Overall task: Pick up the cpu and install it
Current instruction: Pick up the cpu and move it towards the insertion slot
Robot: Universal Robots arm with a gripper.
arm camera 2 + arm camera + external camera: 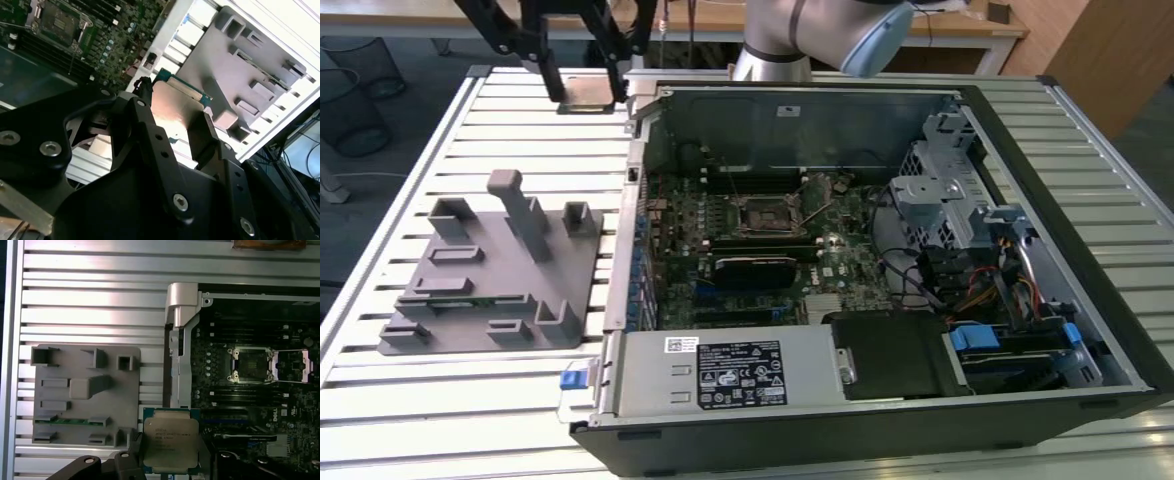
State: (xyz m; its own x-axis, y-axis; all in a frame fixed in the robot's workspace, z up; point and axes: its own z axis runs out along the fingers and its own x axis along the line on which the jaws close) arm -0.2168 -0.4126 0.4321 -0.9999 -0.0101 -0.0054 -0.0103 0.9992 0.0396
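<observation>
While the task's installing step is not yet done, the holdings stand as follows. Item: the cpu (170,440), small flat square chip, pale metal top with printed lettering, thin green edge; lifted clear of every surface and carried in the gripper (170,456), which is closed on it, one black finger (142,120) on each opposite edge so that the top face and the underside are left untouched. Held level, lid facing the first wrist view, a pose that suits a flat seating. Position, by that view: hanging above the slatted metal table (90,300), over the strip between the grey plastic tray (127,405) and the side wall of the open computer case (177,340), well apart from its destination. Item: the socket (250,365) on the motherboard (220,395), dark centre, judged empty; its retaining frame (295,365) is swung aside, presumably to admit the chip. Item: the tray, upright posts and shallow slots, a green strip lying in one slot. Item: the robot arm (807,40), seen at the far side of the case in the exterior view.
</observation>
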